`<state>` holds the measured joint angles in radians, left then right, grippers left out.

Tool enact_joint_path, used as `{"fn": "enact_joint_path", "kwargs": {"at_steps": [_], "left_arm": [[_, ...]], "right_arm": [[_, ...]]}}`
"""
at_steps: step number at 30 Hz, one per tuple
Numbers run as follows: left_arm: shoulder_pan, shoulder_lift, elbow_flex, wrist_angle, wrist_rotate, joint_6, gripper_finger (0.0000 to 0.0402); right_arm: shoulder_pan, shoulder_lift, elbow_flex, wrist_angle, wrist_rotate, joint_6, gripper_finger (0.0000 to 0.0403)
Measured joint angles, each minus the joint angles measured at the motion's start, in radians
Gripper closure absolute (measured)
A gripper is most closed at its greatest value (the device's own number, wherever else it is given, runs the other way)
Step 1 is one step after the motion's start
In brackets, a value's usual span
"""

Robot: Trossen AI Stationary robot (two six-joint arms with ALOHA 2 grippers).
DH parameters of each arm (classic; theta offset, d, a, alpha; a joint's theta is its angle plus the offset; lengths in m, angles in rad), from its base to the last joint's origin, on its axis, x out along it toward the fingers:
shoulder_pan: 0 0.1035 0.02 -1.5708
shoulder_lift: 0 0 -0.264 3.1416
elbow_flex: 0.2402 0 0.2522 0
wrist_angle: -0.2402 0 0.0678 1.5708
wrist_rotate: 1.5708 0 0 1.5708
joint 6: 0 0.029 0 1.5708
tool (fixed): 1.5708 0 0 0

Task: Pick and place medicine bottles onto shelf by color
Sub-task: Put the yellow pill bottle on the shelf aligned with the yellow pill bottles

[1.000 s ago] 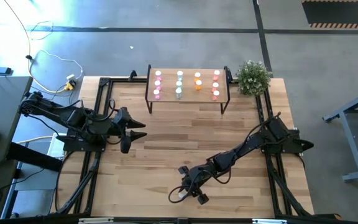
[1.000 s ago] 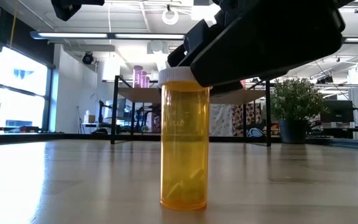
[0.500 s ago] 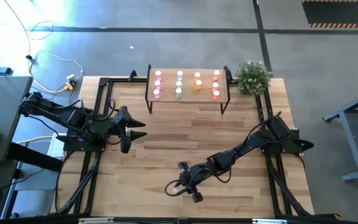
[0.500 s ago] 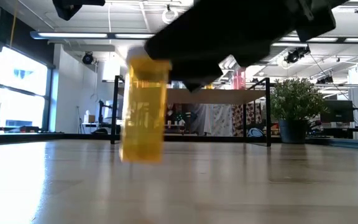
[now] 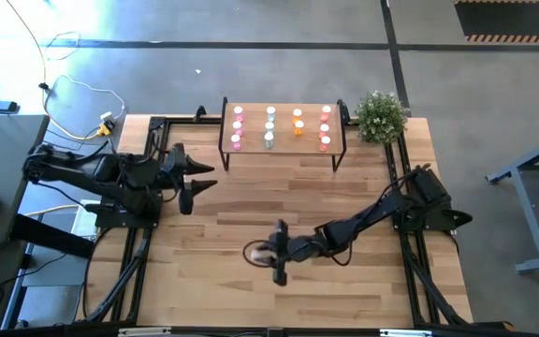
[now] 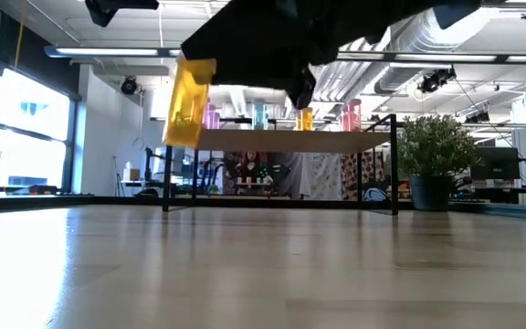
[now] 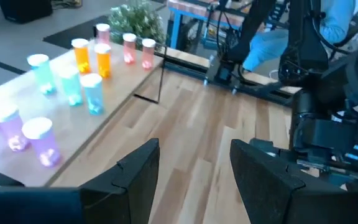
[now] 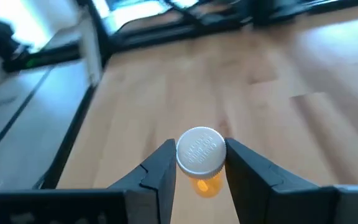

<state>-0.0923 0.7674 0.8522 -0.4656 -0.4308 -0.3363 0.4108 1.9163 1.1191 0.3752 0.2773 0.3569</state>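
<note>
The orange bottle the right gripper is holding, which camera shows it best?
The low view: the orange bottle hangs clear of the table, body in profile. The right wrist view shows its white cap between the right gripper's fingers. The high view barely shows it; the left wrist view doesn't.

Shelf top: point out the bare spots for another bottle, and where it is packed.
The shelf has bare board behind the two orange bottles and along its front edge. The pink column and red-pink column are full. The right end effector holds an orange bottle.
</note>
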Motion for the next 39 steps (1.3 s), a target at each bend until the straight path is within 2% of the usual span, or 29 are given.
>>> {"fn": "enact_joint_path", "kwargs": {"at_steps": [6, 13, 22, 32, 36, 39], "left_arm": [[0.019, -0.033, 0.0, -0.001, 0.0, 0.018, 0.0215], [0.02, -0.043, 0.0, -0.002, 0.001, 0.037, 0.0215], [0.02, -0.042, 0.0, -0.006, 0.007, 0.066, 0.0215], [0.02, -0.042, 0.0, -0.005, 0.006, 0.103, 0.0215], [0.02, -0.042, 0.0, -0.001, 0.005, 0.112, 0.0215], [0.02, -0.042, 0.0, -0.001, 0.002, 0.112, 0.0215]], "right_arm": [[-0.018, -0.058, 0.0, -0.036, 0.214, 0.069, 0.029], [-0.053, -0.143, 0.0, -0.144, 0.407, 0.14, 0.0291], [-0.115, -0.272, 0.0, -0.283, 0.609, 0.141, 0.0291], [-0.21, -0.46, 0.0, -0.523, 0.671, 0.139, 0.0291], [-0.268, -0.518, 0.0, -0.618, 0.647, 0.115, 0.0291], [-0.33, -0.542, 0.0, -0.645, 0.576, 0.066, 0.0291]]}}
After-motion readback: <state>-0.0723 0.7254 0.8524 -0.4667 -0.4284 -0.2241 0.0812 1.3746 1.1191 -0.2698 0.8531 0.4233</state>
